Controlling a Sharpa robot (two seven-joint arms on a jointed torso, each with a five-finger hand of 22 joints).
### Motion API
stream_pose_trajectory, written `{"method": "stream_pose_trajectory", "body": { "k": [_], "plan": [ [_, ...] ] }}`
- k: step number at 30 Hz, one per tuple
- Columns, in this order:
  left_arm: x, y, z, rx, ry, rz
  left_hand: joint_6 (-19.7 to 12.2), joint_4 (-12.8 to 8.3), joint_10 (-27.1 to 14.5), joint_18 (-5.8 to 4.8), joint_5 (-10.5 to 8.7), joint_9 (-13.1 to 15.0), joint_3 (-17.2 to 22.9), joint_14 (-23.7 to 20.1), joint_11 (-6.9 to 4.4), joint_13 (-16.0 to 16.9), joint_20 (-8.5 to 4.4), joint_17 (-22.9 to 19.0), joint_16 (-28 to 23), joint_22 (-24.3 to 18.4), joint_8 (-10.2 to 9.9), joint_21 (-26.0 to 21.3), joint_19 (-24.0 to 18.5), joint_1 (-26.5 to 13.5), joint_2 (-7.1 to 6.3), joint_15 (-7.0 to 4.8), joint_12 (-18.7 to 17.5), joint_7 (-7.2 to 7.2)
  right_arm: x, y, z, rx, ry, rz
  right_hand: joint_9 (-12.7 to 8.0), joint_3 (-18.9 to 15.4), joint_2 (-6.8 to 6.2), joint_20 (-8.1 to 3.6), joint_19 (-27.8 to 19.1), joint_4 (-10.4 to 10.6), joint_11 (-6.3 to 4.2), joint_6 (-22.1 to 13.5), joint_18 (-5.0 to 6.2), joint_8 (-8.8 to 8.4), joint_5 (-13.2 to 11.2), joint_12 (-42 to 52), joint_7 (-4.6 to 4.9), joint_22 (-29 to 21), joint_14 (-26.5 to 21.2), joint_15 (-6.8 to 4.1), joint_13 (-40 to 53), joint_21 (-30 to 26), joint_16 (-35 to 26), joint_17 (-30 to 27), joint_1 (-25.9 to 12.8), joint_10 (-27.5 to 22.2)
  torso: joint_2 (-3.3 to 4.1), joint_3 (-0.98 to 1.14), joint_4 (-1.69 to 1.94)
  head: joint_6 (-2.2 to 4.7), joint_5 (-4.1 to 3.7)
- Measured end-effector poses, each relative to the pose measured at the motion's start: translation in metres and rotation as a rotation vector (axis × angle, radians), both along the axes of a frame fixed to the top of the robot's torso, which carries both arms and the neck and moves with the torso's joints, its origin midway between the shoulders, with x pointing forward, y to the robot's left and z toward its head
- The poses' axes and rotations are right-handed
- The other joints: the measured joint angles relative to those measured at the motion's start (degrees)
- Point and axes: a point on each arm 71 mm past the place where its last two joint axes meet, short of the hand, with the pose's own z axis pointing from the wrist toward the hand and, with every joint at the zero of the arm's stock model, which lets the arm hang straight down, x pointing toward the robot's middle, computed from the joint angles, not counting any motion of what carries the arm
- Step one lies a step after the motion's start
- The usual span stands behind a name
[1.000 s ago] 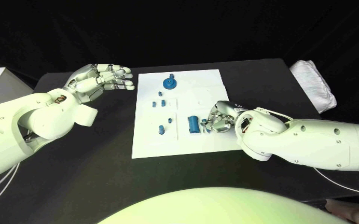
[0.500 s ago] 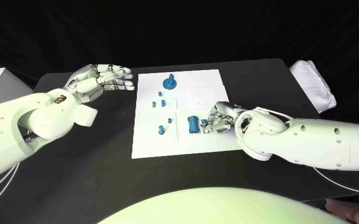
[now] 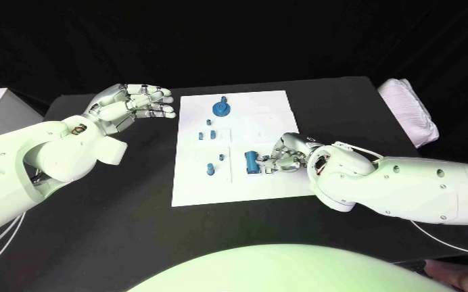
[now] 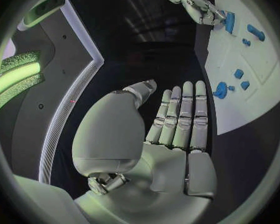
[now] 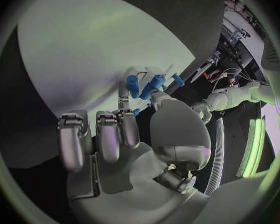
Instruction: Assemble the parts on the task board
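The white task board lies mid-table with several blue parts on it. A large round part stands at its far end. Small pieces sit down its left half. A blue cylinder stands near the middle. My right hand rests over the board's right side. Its thumb and a finger pinch a small blue part right against the cylinder, and its other fingers are curled. My left hand hovers left of the board, fingers apart, holding nothing. The left wrist view shows that open palm and the board.
A bundle of white cloth lies at the table's right edge. A white box stands at the far left. Bare black table surrounds the board.
My right hand has barely moved, its fingertips still beside the blue cylinder. The left hand has stayed where it was.
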Motion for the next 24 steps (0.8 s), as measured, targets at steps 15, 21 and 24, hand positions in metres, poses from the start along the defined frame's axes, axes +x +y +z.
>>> {"method": "stream_pose_trajectory", "body": {
  "k": [15,21,24],
  "plan": [
    [0.000,0.000,0.000,0.001,0.002,-0.001,0.0,0.4,-0.2,0.00,0.00,-0.1,-0.1,0.0,0.22,0.0,0.00,0.2,-0.2,-0.2,0.0,-0.2,0.0,-0.2,0.23,0.00,0.0,0.00,-0.006,-0.008,0.003,0.008,0.001,-0.013,0.0,-0.7,3.57,0.00,0.0,0.1,0.00,0.0,0.00,0.21,6.3,0.3,0.00,0.0,0.0,0.00,0.0,0.3,0.0,0.0,2.5,0.0,-0.04,0.01,-0.05,0.00,-0.12],
    [0.000,0.000,0.000,0.002,0.003,-0.001,0.0,0.4,-0.2,0.00,0.00,-0.1,-0.1,0.0,0.22,0.0,0.00,0.2,-0.2,-0.2,0.0,-0.2,0.0,-0.2,0.23,0.00,0.0,0.00,-0.009,-0.011,0.005,0.018,0.005,-0.018,0.0,-0.7,3.82,0.00,0.0,0.1,0.00,0.0,0.00,0.20,7.0,0.3,0.00,0.0,0.0,0.00,0.0,0.3,0.0,0.0,2.6,0.0,-0.03,0.01,-0.05,0.00,-0.20],
    [0.000,0.000,0.000,0.002,0.004,-0.002,0.0,0.4,-0.2,0.00,0.00,0.0,-0.1,0.0,0.22,0.0,0.00,0.2,-0.2,-0.2,0.0,-0.2,0.0,-0.2,0.23,0.00,0.0,0.00,-0.010,-0.011,0.005,0.024,0.007,-0.019,0.0,-0.7,3.95,0.00,0.0,0.1,0.00,0.0,0.00,0.20,7.8,0.3,0.00,0.0,0.0,0.00,0.0,0.3,0.0,0.0,2.7,0.0,-0.01,0.00,-0.05,0.00,-0.23]
  ]
}}
